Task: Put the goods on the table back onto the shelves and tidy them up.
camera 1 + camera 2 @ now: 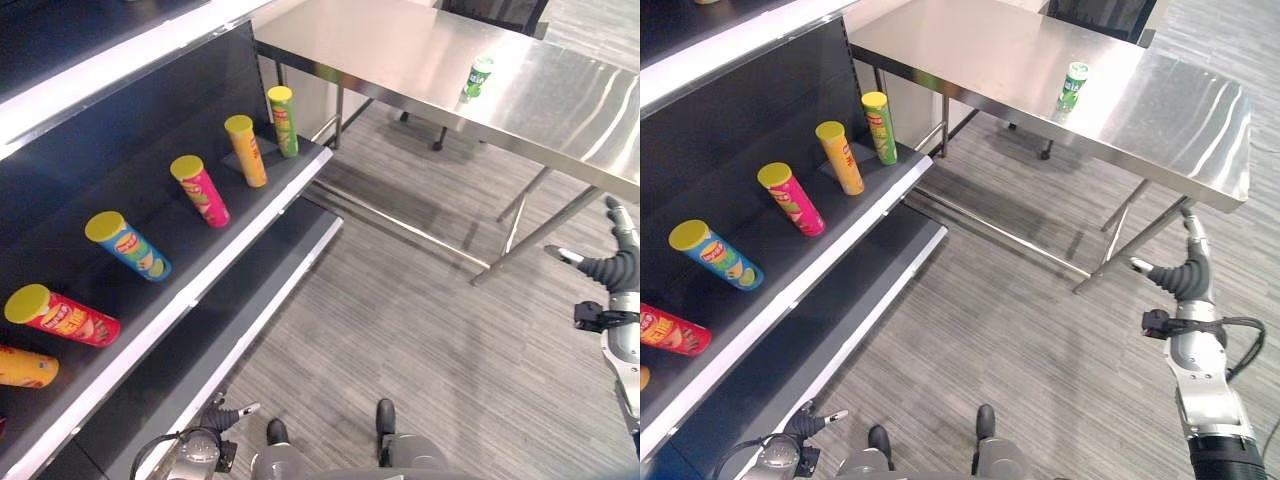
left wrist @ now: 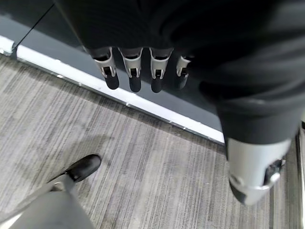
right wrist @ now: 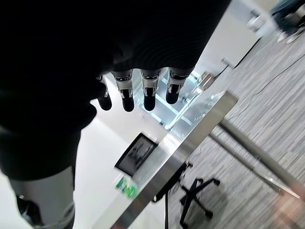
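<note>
A small green can (image 1: 478, 78) stands upright on the steel table (image 1: 560, 110), near its front edge. On the dark shelf (image 1: 250, 215) at my left stand several tall snack cans in a row: green (image 1: 283, 120), yellow (image 1: 246, 150), pink (image 1: 200, 190), blue (image 1: 128, 245), red (image 1: 62, 315) and orange (image 1: 25, 367). My right hand (image 1: 1185, 277) hangs open below the table's near right corner, far from the green can, holding nothing. Low beside the bottom shelf, my left hand (image 1: 216, 418) is open too, its straight fingers (image 2: 134, 74) empty.
A lower shelf (image 1: 235, 325) juts out beneath the stocked one. The table's legs and crossbar (image 1: 525, 235) stand between me and the can. A dark office chair (image 1: 500, 12) sits behind the table. Striped grey floor (image 1: 400, 330) lies between shelf and table.
</note>
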Tool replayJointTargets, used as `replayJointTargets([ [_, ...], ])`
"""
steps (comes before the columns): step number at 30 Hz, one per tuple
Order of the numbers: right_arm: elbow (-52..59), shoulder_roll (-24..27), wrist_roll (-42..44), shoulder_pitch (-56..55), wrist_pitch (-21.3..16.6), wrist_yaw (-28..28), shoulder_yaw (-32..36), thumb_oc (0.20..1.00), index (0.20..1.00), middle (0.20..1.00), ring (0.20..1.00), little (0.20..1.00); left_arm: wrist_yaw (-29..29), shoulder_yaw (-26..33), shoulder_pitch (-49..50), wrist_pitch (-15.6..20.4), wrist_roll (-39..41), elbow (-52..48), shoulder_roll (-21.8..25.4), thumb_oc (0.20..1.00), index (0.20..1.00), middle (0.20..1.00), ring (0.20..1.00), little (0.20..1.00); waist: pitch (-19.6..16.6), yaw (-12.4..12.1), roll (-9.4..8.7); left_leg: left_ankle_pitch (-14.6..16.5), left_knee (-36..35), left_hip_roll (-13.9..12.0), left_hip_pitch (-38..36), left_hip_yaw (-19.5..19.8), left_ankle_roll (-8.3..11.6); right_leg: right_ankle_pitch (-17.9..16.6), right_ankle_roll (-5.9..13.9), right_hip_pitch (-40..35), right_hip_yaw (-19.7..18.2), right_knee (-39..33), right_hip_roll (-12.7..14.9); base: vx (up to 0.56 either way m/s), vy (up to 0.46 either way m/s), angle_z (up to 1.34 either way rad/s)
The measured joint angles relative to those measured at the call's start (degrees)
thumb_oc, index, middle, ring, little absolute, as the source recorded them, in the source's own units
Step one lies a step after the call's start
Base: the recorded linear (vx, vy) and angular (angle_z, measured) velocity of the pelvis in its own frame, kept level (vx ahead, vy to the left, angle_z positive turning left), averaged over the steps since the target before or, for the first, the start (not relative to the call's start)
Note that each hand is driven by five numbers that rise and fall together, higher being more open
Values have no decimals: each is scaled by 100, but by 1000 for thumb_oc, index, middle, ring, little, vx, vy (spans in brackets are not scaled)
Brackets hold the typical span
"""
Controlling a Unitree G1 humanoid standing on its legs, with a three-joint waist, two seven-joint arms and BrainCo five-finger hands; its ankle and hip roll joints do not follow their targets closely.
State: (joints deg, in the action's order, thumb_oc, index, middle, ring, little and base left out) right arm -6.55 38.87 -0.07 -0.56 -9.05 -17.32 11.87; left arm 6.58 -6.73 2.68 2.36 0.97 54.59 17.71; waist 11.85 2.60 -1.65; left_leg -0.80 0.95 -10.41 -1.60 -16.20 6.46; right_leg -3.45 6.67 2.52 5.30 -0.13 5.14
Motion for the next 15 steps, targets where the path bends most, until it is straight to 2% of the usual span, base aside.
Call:
replayJointTargets([
  [1, 3, 3, 0, -15, -1, -4, 1, 1000, 1000, 1000, 1000, 1000, -2, 5, -23, 0, 2, -46, -1, 1000, 1000, 1000, 1000, 1000, 6, 6, 18, 4, 96, -41, 20, 7, 4, 50, -14, -5, 19, 28, -19, 123, -149, 3],
  [3, 19, 5, -2, -76, -10, -3, -5, 1000, 1000, 1000, 1000, 1000, -11, 9, -50, 4, 6, -183, 17, 1000, 1000, 1000, 1000, 1000, 23, -63, -4, 49, 766, -178, 199, 154, 53, 229, -165, -25, -5, 231, -92, 114, -132, -5],
  [4, 15, -1, -1, -79, -14, -2, -5, 1000, 1000, 1000, 1000, 1000, -23, 6, -73, 3, 9, -238, 53, 1000, 1000, 1000, 1000, 1000, 112, -102, -80, 49, 1343, -225, 383, 376, 71, 379, -373, -44, -37, 359, -99, 118, -54, -13],
  [6, 42, 64, 2, -42, -28, -29, 22, 1000, 1000, 1000, 1000, 1000, -44, -44, -79, 2, 9, -257, 44, 1000, 1000, 1000, 1000, 1000, 163, -196, -170, -141, 2123, -268, 748, 863, 265, 459, -496, -157, -141, 425, -100, 215, 5, -11],
  [8, 30, 208, 6, -33, -11, -70, 62, 1000, 1000, 1000, 1000, 1000, -66, -233, -144, 5, 8, -247, 18, 1000, 1000, 1000, 1000, 1000, 176, -143, -195, -69, 2421, -198, 1078, 1176, 297, 462, -517, -119, -133, 406, -74, 185, 55, 1],
  [9, 47, 249, 6, -15, -12, -70, 83, 1000, 1000, 1000, 1000, 1000, -101, -241, -167, 5, 10, -225, -44, 1000, 1000, 1000, 1000, 1000, 173, -140, -180, 148, 2072, -58, 1156, 1206, 204, 459, -520, -103, -153, 329, -54, 302, 174, -4],
  [10, 37, 252, 8, -13, -10, -71, 83, 1000, 1000, 1000, 1000, 1000, -112, -242, -167, 7, 10, -222, -59, 1000, 1000, 1000, 1000, 1000, 173, -141, -165, 163, 1877, -7, 1180, 1235, 181, 458, -522, -103, -165, 306, -54, 408, 224, -12],
  [12, 22, 300, 7, 16, -11, -99, 46, 1000, 1000, 1000, 1000, 1000, -113, -300, -191, 25, 0, -73, -96, 1000, 1000, 1000, 1000, 1000, 157, -173, -98, 111, 753, 255, 1046, 1263, 198, 451, -530, -1, -329, 312, -77, 348, 208, -35],
  [13, 28, 372, 5, 92, -12, -108, 22, 1000, 1000, 1000, 1000, 1000, -111, -402, -306, 11, -14, 152, -141, 1000, 1000, 1000, 1000, 1000, 155, -209, 39, 108, 252, 398, 1050, 1257, 191, 447, -526, 132, -478, 288, -92, 303, 216, -50],
  [14, 36, 410, 4, 123, -12, -108, 22, 1000, 1000, 1000, 1000, 1000, -113, -425, -323, 6, -31, 226, -185, 1000, 1000, 1000, 1000, 1000, 134, -227, 147, 125, 62, 435, 1031, 1258, 156, 412, -473, 173, -518, 253, -114, 222, 172, -53],
  [15, 35, 412, 4, 148, -7, -106, 11, 1000, 1000, 1000, 1000, 1000, -112, -424, -326, 6, -65, 271, -198, 1000, 1000, 1000, 1000, 1000, 138, -228, 158, -30, 8, 476, 999, 1270, 43, 356, -400, 175, -639, 210, -115, 193, 188, -53],
])
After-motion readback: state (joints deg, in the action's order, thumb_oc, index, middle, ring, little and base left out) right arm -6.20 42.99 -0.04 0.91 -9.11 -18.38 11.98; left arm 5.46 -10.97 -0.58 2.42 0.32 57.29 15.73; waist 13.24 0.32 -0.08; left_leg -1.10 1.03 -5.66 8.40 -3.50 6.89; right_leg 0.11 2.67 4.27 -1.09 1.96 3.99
